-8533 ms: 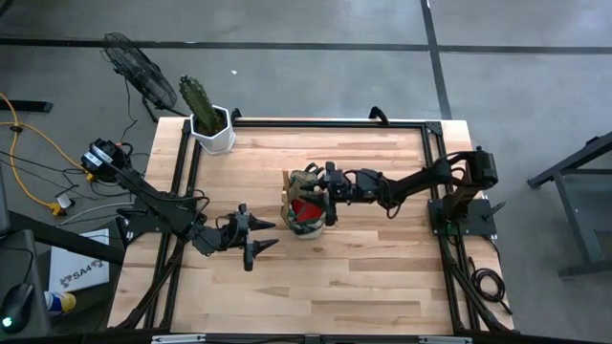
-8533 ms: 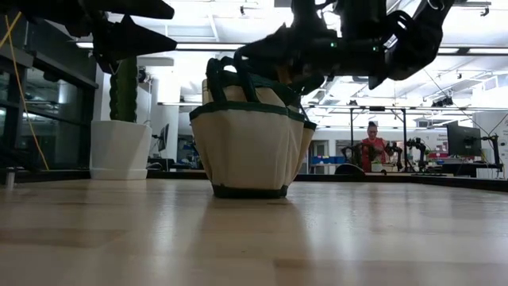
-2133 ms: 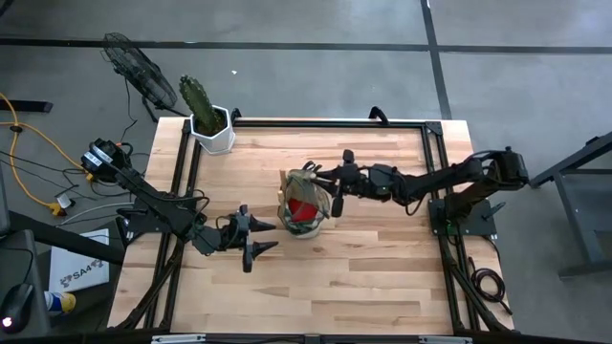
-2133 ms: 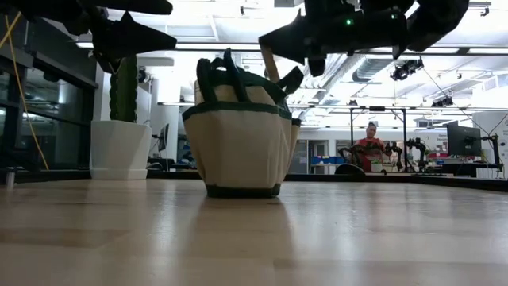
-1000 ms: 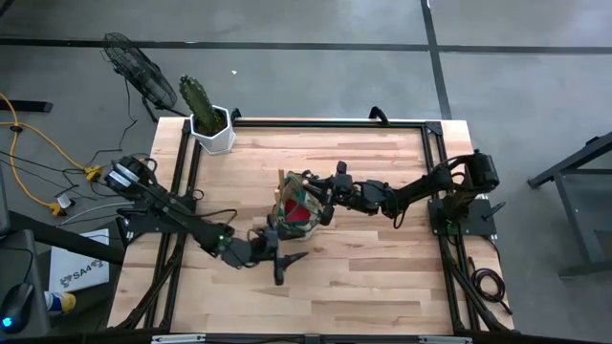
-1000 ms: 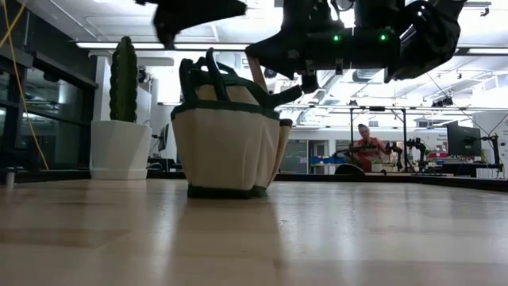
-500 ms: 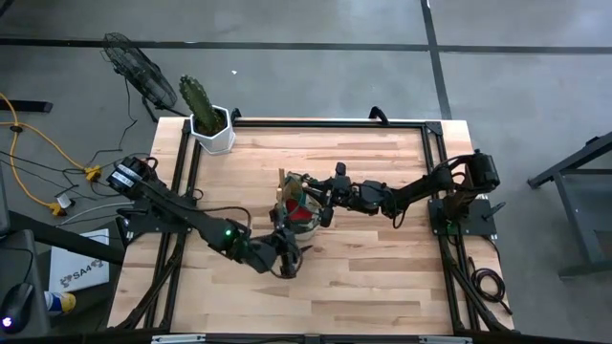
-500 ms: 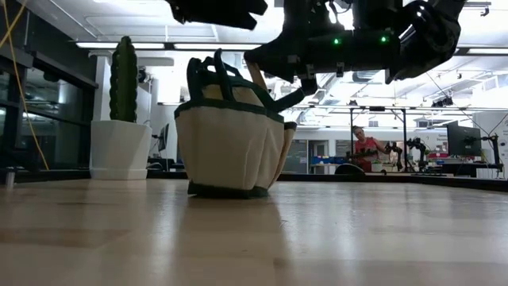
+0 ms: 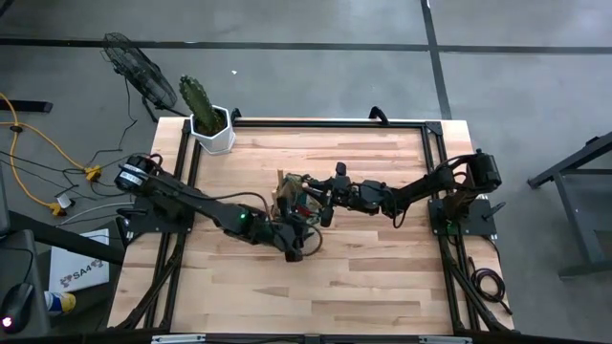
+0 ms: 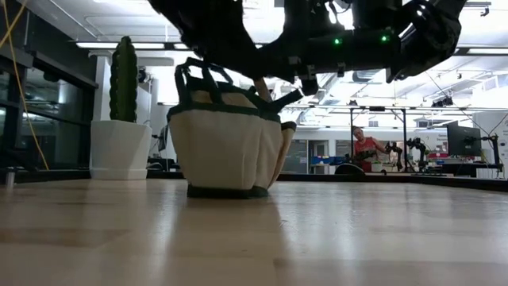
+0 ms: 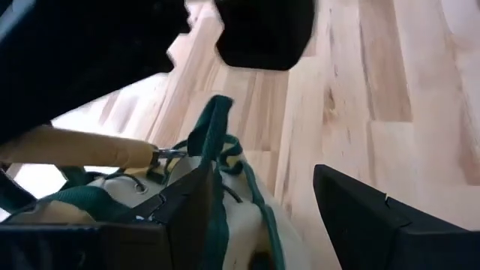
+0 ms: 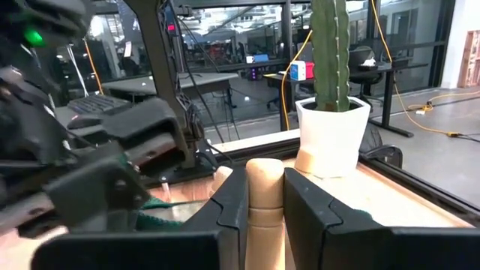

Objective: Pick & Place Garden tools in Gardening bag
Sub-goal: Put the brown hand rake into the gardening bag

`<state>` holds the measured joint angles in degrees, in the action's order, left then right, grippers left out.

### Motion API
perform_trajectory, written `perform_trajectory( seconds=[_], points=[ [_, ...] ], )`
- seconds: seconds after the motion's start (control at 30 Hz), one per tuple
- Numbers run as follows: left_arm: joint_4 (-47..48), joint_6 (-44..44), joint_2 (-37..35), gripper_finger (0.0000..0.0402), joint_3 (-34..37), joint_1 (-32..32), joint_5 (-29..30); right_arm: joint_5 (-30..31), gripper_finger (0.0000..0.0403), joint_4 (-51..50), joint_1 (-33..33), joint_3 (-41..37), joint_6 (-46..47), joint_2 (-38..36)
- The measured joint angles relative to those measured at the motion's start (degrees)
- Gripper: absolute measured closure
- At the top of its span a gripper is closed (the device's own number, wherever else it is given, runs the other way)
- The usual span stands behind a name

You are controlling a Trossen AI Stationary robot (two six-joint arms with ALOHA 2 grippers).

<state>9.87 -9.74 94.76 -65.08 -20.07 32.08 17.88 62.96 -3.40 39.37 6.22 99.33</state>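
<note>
The tan gardening bag (image 9: 290, 212) with green trim stands on its base at mid-table, in the low view (image 10: 226, 147) too. A garden tool's wooden handle (image 12: 265, 191) sticks up out of it, and my right gripper (image 9: 321, 196) is shut on that handle. A second wooden handle (image 11: 75, 146) lies across the bag's mouth. My left gripper (image 9: 300, 241) hangs open at the bag's near side, its fingers (image 11: 187, 214) astride a green loop handle (image 11: 217, 131). My right gripper pinches the wooden handle near its free end (image 12: 265, 180) between its two fingers. The fingers come level from the table's right side and lie across the handle. The handle leans upward (image 10: 260, 86), its lower part down in the bag. My left gripper has one finger beside the bag's green strap (image 11: 219, 199); I cannot tell whether it touches.
A cactus in a white pot (image 9: 212, 129) stands at the far left corner, also seen in the right wrist view (image 12: 334, 135). A floor fan (image 9: 134, 62) stands beyond the table. Bare wood lies near and right of the bag. A person (image 10: 369, 144) sits far behind.
My left gripper has swung from the near-left part of the table toward the bag, turning and tipping as it went, and now hangs over the bag's near side, still open. My right gripper has stayed in place at the handle, but turned a little and closed further.
</note>
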Motion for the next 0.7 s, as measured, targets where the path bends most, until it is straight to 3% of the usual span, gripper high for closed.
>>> perform_trajectory(
  seconds=[0.33,0.7],
  points=[
    [15.5,-2.8,0.1,0.0177,-7.1,-0.1,1.1,0.0,0.0354,-0.8,0.0,0.0,0.0,0.0],
    [18.5,-2.2,4.5,0.0177,-7.7,1.6,-0.3,0.0,0.0354,-0.6,0.0,-0.1,0.0,0.0]
  ],
)
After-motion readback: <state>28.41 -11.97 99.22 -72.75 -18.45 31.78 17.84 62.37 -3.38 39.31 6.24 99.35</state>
